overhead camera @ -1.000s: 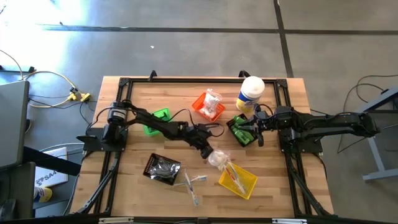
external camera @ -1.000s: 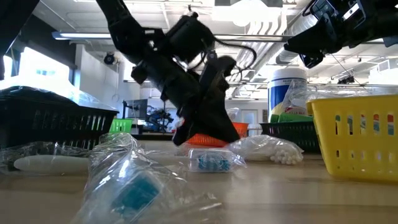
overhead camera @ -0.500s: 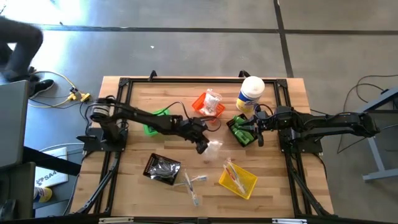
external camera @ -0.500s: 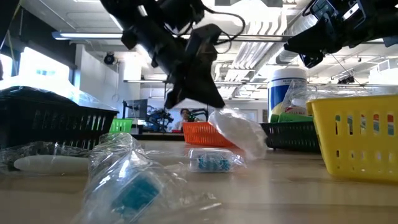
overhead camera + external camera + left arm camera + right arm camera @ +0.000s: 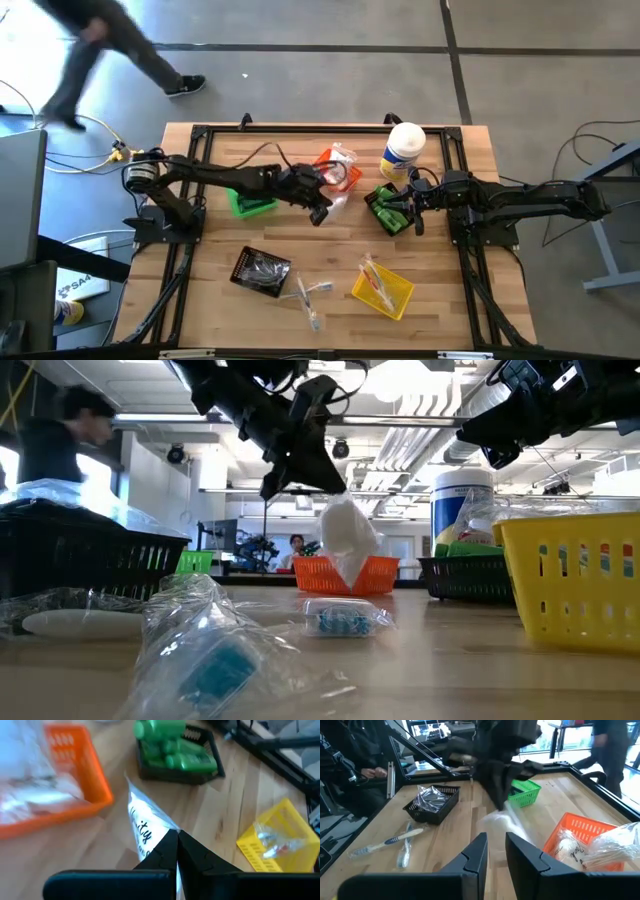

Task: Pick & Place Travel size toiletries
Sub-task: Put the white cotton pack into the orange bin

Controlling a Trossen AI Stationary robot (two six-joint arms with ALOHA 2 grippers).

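My left gripper [image 5: 322, 210] pinches a white packet [image 5: 346, 538] beside the orange bin [image 5: 350, 181]; right gripper [image 5: 409, 212] is slightly parted.

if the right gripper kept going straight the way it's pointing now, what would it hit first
Probably the clear packet hanging from the left gripper, which sits on the right gripper's line, with the orange bin off to one side. Depth is hard to judge.
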